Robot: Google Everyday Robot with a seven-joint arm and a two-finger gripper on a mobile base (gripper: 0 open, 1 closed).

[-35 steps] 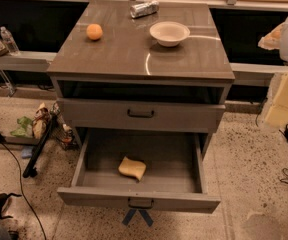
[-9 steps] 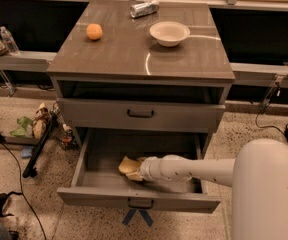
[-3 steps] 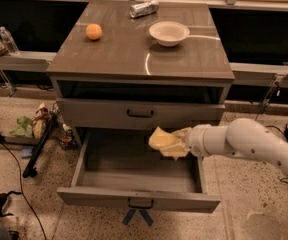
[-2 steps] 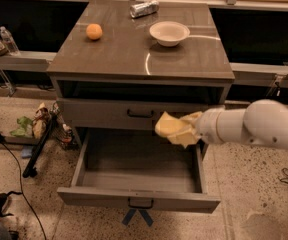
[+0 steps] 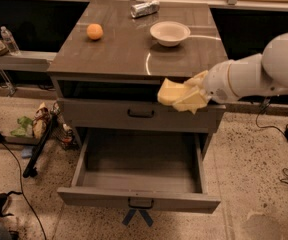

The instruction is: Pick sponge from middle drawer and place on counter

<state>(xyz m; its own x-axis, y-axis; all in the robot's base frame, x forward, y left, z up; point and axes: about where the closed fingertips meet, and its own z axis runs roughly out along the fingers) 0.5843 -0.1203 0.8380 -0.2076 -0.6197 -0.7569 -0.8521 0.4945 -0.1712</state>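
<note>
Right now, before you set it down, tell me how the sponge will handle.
The sponge, clamped in the end effector just off the front edge of the counter, looks bent, so it is probably soft and squashes rather than slips. It seems light: a side grip alone carries it. Blocky, it should lie flat, not roll.

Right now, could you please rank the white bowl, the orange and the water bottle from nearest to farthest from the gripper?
The gripper holds the sponge in front of the counter's front right edge.
1. white bowl: on the counter, back right.
2. orange: on the counter, back left.
3. water bottle: far left, on the ledge beside the cabinet.
</note>
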